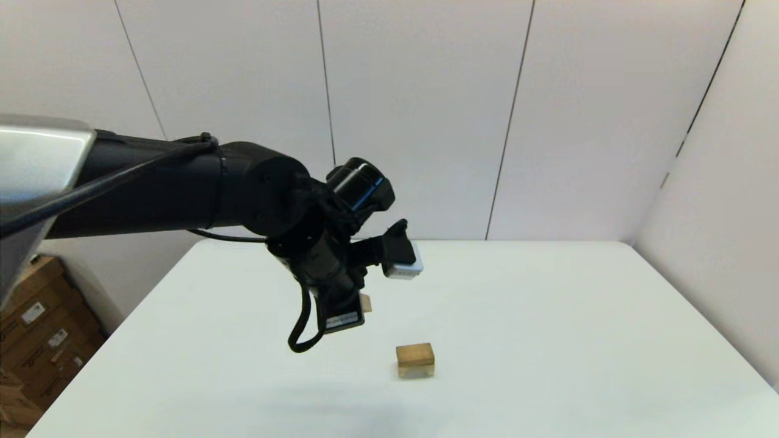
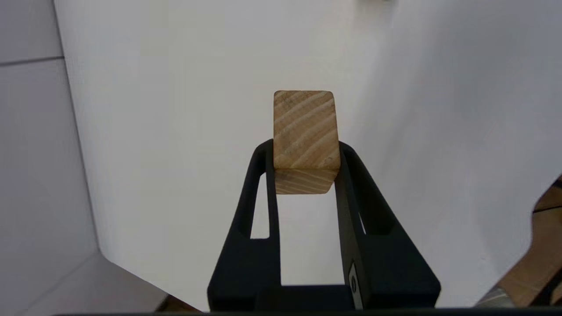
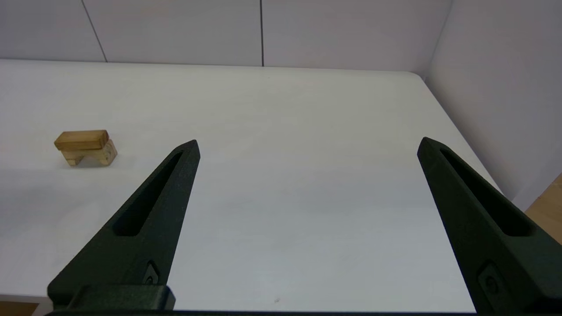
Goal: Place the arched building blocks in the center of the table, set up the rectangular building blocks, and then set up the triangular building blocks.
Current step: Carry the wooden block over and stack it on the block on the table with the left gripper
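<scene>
white table [image 1: 548, 316] | left claw [image 2: 306, 169] grasping triangular block [image 2: 306, 131] aloft | right claw [image 3: 307, 147] released

The right gripper [image 3: 307, 147] hangs over the bench [image 3: 307, 114], jaws wide apart; the rectangular block [image 3: 81, 139] lies atop the arched block [image 3: 94, 156], well away.

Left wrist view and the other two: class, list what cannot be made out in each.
- Head view: the left gripper is hidden behind its own wrist; only a sliver of the triangular block shows.
- Left wrist view: the arched block and the rectangular block on it lie outside the frame.
- Head view: the right gripper is out of frame.
</scene>
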